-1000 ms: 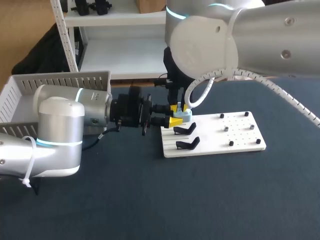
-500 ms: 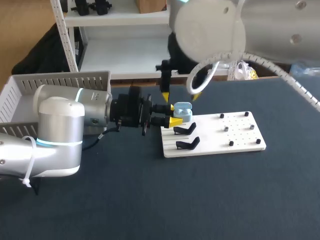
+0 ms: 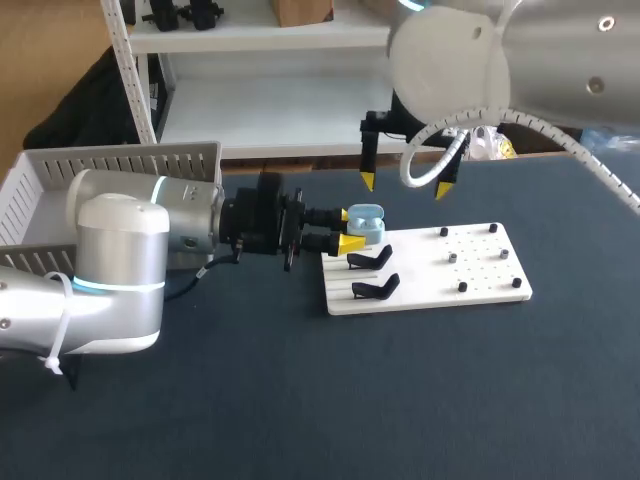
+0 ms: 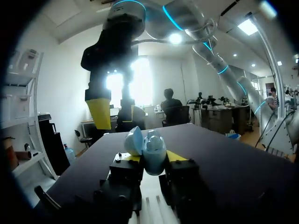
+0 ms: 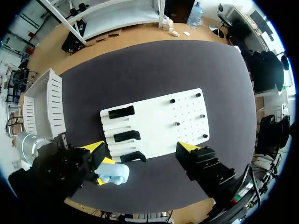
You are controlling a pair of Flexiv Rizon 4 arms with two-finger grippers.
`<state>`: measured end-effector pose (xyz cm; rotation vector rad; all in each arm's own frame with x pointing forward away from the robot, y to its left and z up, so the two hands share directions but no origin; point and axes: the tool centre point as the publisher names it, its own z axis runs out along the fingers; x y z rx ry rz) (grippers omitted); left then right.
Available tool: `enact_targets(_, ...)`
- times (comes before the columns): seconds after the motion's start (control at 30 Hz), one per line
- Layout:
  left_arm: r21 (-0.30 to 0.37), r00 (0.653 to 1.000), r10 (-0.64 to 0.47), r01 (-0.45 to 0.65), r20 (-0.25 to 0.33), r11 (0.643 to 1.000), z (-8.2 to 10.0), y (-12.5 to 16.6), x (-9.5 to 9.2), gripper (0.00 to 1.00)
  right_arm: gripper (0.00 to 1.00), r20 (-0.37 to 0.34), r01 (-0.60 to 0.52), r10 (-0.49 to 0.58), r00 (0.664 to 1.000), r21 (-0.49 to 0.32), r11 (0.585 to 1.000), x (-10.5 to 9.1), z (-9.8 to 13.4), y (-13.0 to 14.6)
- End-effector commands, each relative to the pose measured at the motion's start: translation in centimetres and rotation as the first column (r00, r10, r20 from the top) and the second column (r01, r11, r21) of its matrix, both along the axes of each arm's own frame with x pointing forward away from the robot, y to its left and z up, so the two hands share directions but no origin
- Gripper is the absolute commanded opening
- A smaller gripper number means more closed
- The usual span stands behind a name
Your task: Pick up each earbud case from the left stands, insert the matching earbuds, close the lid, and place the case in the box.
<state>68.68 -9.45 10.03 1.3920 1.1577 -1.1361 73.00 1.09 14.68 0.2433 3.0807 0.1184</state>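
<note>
My left gripper [image 3: 345,229] reaches in level from the left side of the table [image 3: 300,400]. It is clamped on a pale blue earbud case [image 3: 366,222], with one yellow tip on each side. In the left wrist view the case [image 4: 154,151] stands upright between the tips of the left gripper [image 4: 154,156], and its lid [image 4: 134,140] appears hinged open to one side. I cannot tell what is inside the case.

The case is held at the far left corner of a white board [image 3: 480,262] lying flat on the dark table. From the right wrist camera, which looks straight down, the case [image 5: 114,173] sits just off the board [image 5: 159,116], beside the endmost of three black stands [image 5: 132,157]. The head view shows two black stands [image 3: 368,260] on the board's left part, just in front of the case. Small dark pegs [image 3: 452,257] dot its right part; they are too small to make out further.

My right gripper [image 3: 404,184] hangs above the far edge of the board, apart from the case. Its fingers are spread wide and hold nothing. In its own view the right gripper [image 5: 141,148] straddles the board's edge from high above.

A white slatted box [image 3: 60,190] stands at the table's left edge, behind my left arm.
</note>
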Motion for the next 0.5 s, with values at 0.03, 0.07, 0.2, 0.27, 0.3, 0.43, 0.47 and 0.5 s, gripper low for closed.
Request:
enact_targets(0.03, -0.003, 1.0, 0.0, 0.0, 0.001, 1.0, -0.1, 0.0, 0.0, 0.0, 1.0, -0.028, 0.0, 0.0, 1.0, 0.006, 1.0, 0.2, -1.0, -0.3)
enact_targets(0.07, -0.003, 1.0, 0.0, 0.0, 0.001, 1.0, -0.1, 0.0, 0.0, 0.0, 1.0, -0.034, 0.001, -0.001, 0.999, 0.006, 1.0, 0.0, -1.3, -0.4)
enact_targets(0.2, -0.003, 1.0, 0.0, 0.0, 0.001, 1.0, -0.1, 0.0, 0.0, 0.0, 1.0, -0.05, -0.004, 0.005, 0.999, 0.016, 1.0, -1.0, -1.6, -0.6)
enact_targets(0.27, -0.003, 1.0, 0.0, 0.0, 0.001, 1.0, -0.1, 0.0, 0.0, 0.0, 1.0, -0.059, -0.012, 0.014, 0.998, 0.024, 1.0, -1.8, -1.4, -0.6)
enact_targets(0.3, -0.003, 1.0, 0.0, 0.0, 0.001, 1.0, -0.1, 0.0, 0.0, 0.0, 1.0, -0.062, -0.016, 0.018, 0.998, 0.024, 1.0, -2.2, -1.3, -0.6)
enact_targets(0.43, -0.003, 1.0, 0.0, 0.0, 0.001, 1.0, -0.1, 0.0, 0.0, 0.0, 1.0, -0.087, -0.03, 0.036, 0.996, 0.063, 0.998, -3.7, -0.9, -0.5)
enact_targets(0.47, -0.003, 1.0, 0.0, 0.0, 0.001, 1.0, -0.1, 0.0, 0.0, 0.0, 1.0, -0.096, -0.033, 0.04, 0.995, 0.074, 0.997, -4.1, -0.8, -0.5)
enact_targets(0.5, -0.003, 1.0, 0.0, 0.0, 0.001, 1.0, -0.1, 0.0, 0.0, 0.0, 1.0, -0.1, -0.034, 0.042, 0.994, 0.081, 0.996, -4.4, -0.8, -0.5)
